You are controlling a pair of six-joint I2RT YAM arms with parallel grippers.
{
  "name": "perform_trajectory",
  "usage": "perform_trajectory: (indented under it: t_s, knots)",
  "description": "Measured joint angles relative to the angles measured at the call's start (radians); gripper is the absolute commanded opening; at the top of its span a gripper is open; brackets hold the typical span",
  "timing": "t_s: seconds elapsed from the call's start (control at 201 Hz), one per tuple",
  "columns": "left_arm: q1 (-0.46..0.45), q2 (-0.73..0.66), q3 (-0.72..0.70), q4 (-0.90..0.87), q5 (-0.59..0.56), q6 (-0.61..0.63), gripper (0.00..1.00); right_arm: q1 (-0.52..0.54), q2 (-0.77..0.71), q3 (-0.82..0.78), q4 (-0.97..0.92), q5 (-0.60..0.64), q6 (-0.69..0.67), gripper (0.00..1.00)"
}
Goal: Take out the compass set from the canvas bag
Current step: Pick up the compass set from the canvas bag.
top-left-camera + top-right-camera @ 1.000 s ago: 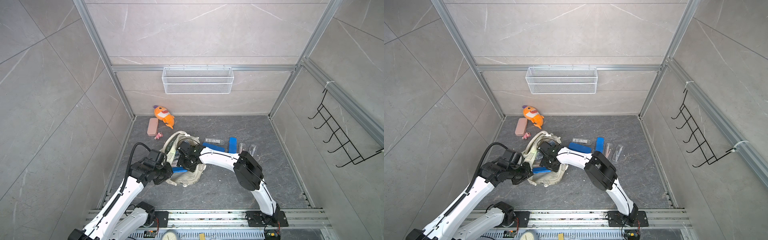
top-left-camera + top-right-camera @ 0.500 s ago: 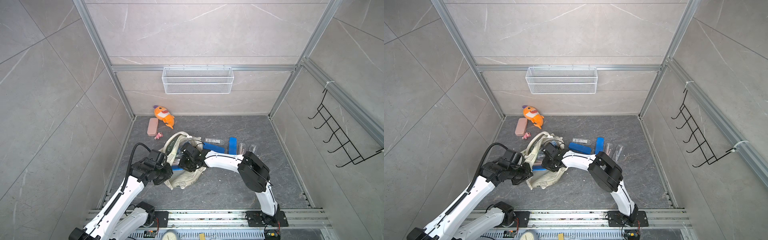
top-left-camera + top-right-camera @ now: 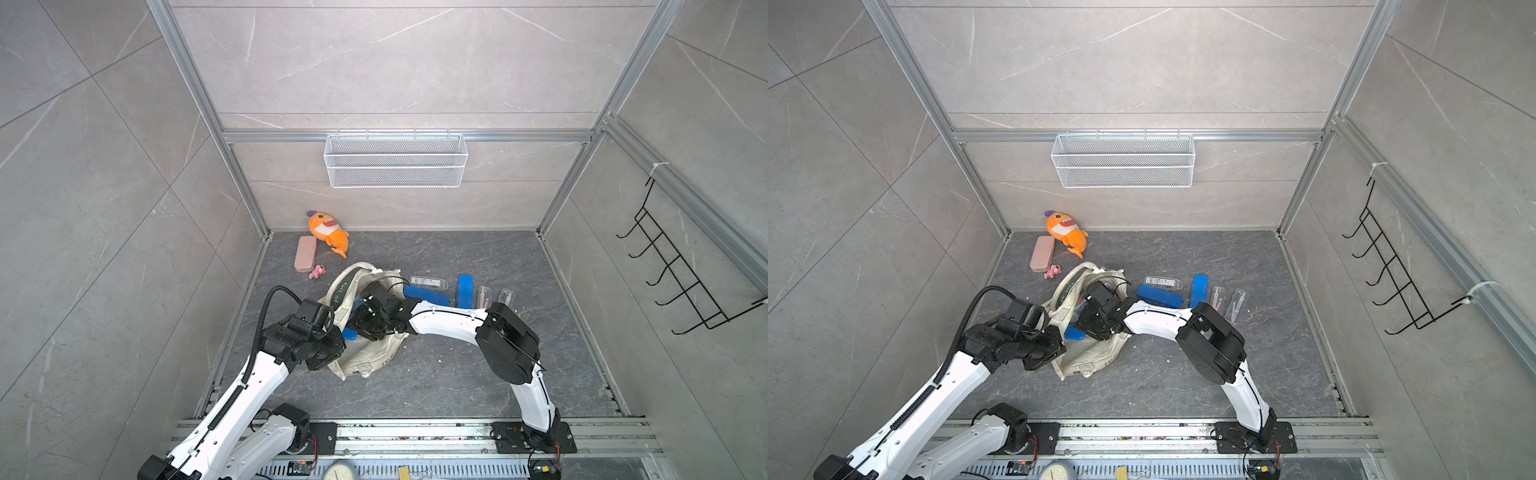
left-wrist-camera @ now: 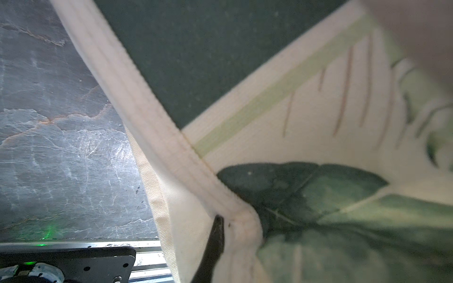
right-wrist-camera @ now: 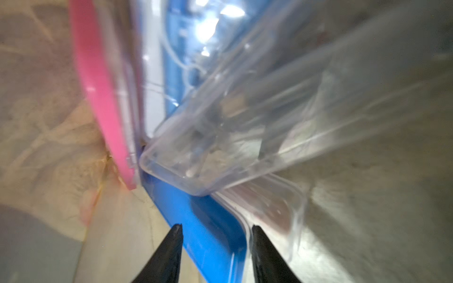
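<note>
The cream canvas bag [image 3: 370, 353] lies crumpled on the dark floor in both top views, its mouth held up. My left gripper [image 3: 332, 332] is shut on the bag's hem [image 4: 171, 171]; only one dark finger [image 4: 217, 235] shows, beside the green leaf print. My right gripper [image 3: 360, 322] reaches into the bag's mouth. In the right wrist view its jaws [image 5: 217, 230] stand either side of a compass set [image 5: 208, 220] in a blue case with a clear lid, not yet closed on it. The case's blue end [image 3: 350, 333] pokes out between the two grippers. A clear case [image 5: 220, 147] and a pink-edged case [image 5: 103, 98] lie deeper inside.
Right of the bag lie two blue cases [image 3: 428, 296], a flat clear box [image 3: 428, 283] and two clear compass cases [image 3: 494, 297]. An orange plush [image 3: 326, 228], a pink case [image 3: 305, 253] and a small pink figure [image 3: 318, 271] sit at the back left. A wire basket [image 3: 395, 160] hangs on the back wall, a hook rack [image 3: 673, 274] on the right wall.
My right gripper has risen a little in the bag and shifted slightly to the left. The bag's body lies about where it was. The left gripper keeps its hold.
</note>
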Motion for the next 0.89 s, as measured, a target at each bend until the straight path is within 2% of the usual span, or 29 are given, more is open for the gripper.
perform_trajectory:
  t_s: [0.105, 0.329, 0.683, 0.892]
  knots:
    - [0.0, 0.0, 0.0, 0.0, 0.0, 0.0, 0.0, 0.0, 0.0, 0.0, 0.016, -0.013, 0.018, 0.49]
    - [0.0, 0.0, 0.0, 0.0, 0.0, 0.0, 0.0, 0.001, 0.001, -0.01, 0.097, -0.047, 0.032, 0.42]
    - [0.0, 0.0, 0.008, -0.004, -0.004, 0.0, 0.0, 0.012, 0.002, -0.011, 0.174, -0.077, 0.046, 0.16]
    - [0.0, 0.011, 0.039, -0.019, -0.017, 0.0, 0.0, 0.012, -0.001, -0.011, 0.166, -0.076, 0.031, 0.09]
